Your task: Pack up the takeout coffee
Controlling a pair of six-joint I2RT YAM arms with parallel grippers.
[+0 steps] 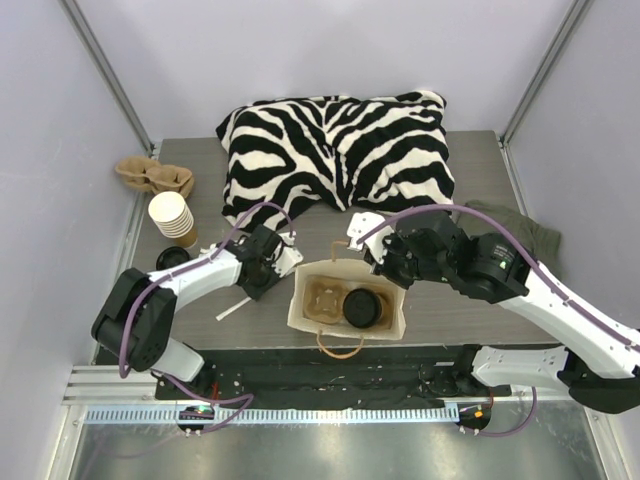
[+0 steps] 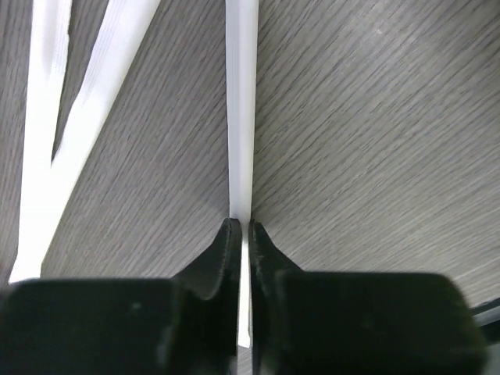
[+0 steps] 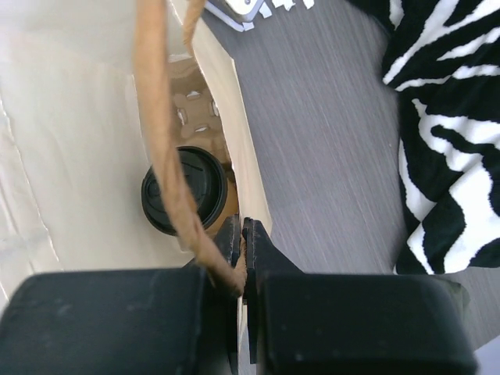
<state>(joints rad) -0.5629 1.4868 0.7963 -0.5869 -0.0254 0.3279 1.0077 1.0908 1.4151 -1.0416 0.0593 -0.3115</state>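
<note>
Inside the paper bag (image 1: 298,310), the takeout coffee (image 1: 366,306) shows only its lid; its cup is hidden. Beyond the bag, the right arm (image 1: 490,265) partly covers a green cloth (image 1: 530,225).

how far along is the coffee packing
Done: the takeout coffee sits inside the paper bag. In hand: the right fingers pinch the bag's rim, and the left fingers are closed on a thin white strip lying on the table. Left: probably letting go of the bag.
</note>
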